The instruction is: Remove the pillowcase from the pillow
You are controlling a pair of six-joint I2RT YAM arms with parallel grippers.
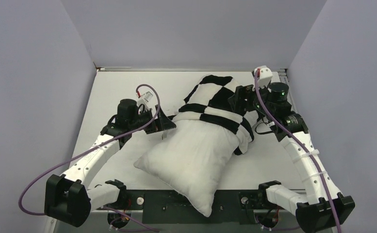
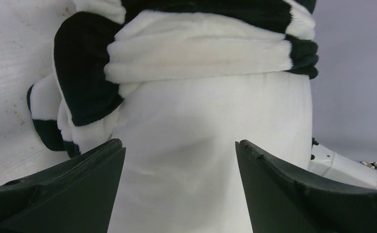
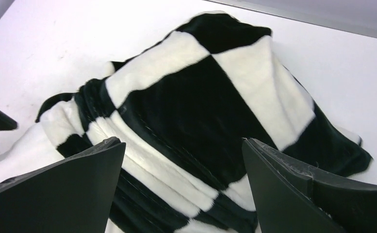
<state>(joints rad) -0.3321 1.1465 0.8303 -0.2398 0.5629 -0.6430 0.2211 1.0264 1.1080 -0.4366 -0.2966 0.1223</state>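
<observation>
The white pillow [image 1: 196,155] lies diagonally on the table, its near corner over the front edge. The checkered pillowcase [image 1: 215,102] is bunched up over its far end, about half the pillow bare. My left gripper [image 1: 163,122] is open at the pillow's left side, its jaws wide apart either side of the bare white pillow [image 2: 201,160], just below the bunched pillowcase hem [image 2: 201,53]. My right gripper [image 1: 240,99] is open over the right side of the pillowcase [image 3: 201,97], its jaws apart above the gathered folds.
The white table [image 1: 118,92] is boxed in by grey walls on the left, back and right. Purple cables [image 1: 147,92] loop off both arms. The arm bases [image 1: 104,194] stand at the near edge beside the pillow's overhanging corner.
</observation>
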